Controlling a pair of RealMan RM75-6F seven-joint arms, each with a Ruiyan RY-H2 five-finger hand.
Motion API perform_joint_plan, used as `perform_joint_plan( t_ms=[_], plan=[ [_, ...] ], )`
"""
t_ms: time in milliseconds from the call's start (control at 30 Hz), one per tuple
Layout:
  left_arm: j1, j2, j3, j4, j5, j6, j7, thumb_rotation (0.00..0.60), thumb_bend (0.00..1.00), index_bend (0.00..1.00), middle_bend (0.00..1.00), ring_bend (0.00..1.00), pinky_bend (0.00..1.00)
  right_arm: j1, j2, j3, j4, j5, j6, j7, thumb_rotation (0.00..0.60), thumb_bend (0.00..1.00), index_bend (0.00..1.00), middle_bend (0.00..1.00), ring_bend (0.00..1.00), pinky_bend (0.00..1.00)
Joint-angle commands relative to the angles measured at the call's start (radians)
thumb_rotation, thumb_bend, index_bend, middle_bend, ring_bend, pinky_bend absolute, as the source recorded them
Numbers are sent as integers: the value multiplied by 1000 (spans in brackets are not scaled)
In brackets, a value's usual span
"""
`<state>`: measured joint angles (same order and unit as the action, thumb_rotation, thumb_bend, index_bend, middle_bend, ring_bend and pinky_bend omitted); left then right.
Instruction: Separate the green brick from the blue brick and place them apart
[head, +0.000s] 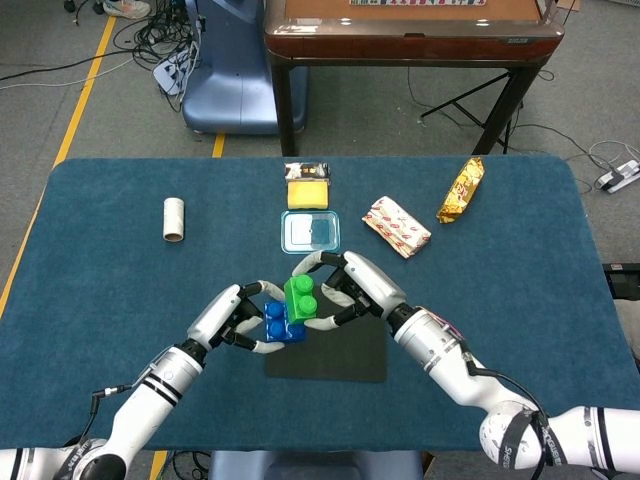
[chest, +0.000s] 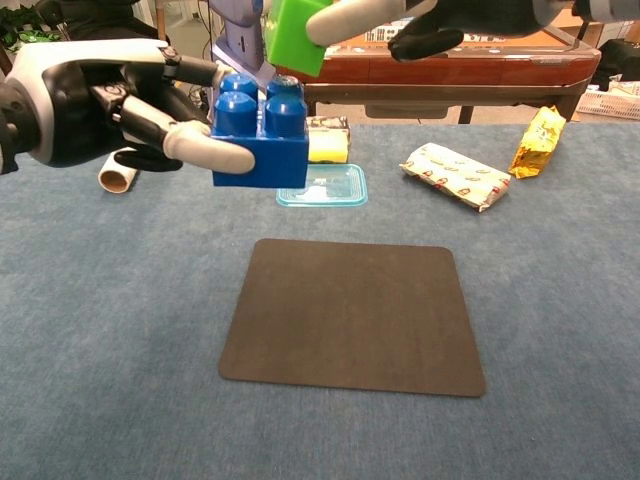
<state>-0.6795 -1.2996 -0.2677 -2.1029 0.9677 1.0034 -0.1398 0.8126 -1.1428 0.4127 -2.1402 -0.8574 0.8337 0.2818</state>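
My left hand (head: 232, 317) (chest: 95, 105) holds the blue brick (head: 280, 325) (chest: 260, 135) in the air above the table, studs up. Just above it my right hand (head: 352, 290) (chest: 440, 18) grips the green brick (head: 300, 297) (chest: 298, 35), tilted. In the chest view a small gap shows between the two bricks, so they are apart. Both hands hover over the far edge of the dark mat (head: 335, 355) (chest: 350, 315).
On the blue table (head: 520, 270) lie a clear lidded container (head: 310, 231) (chest: 321, 185), a yellow sponge pack (head: 307, 187), a white snack packet (head: 396, 225) (chest: 458, 175), a yellow snack bag (head: 461, 189) (chest: 536, 140) and a cardboard roll (head: 173, 219) (chest: 120, 167).
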Motion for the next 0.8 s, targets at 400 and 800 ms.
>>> perform_joint_plan(
  t_ms=[400, 800],
  plan=[
    [-21, -112, 105, 110, 5, 45, 237, 600, 63, 746, 1000, 1000, 1000, -56, -42, -186, 83, -112, 100, -230, 600, 418, 618, 1000, 1000, 1000],
    [-76, -270, 78, 270, -134, 50, 351, 600, 63, 729, 1000, 1000, 1000, -51, -202, -276, 213, -65, 192, -477, 600, 340, 593, 1000, 1000, 1000]
  ],
)
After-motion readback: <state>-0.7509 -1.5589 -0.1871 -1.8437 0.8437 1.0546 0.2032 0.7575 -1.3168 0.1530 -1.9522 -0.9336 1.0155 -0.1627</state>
